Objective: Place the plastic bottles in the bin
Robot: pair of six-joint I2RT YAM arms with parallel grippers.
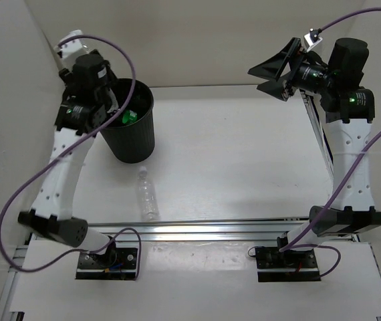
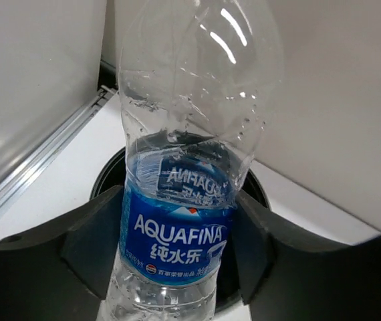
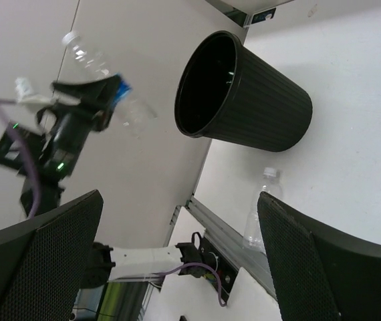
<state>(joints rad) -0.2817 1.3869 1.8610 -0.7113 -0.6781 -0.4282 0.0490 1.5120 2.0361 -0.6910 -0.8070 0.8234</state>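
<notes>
- A plain clear bottle (image 1: 148, 194) lies by the near edge of the worktop (image 1: 244, 154).
- The bin (image 1: 132, 137) stands far-left, a green bottle (image 1: 130, 118) inside.
- The left claw (image 2: 177, 251) clamps a blue-labelled bottle (image 2: 190, 120) above its rim.
- The right claw (image 1: 277, 70) gapes empty over the far-right corner.

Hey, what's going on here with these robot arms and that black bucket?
The arms are putting plastic bottles into the black bin. The left gripper is clamped on a clear bottle with a blue label, holding it in the air by the bin, not yet dropped. A green bottle is inside the bin. One plain clear bottle lies on the table in front of it. The right gripper is open and raised, holding nothing.
</notes>
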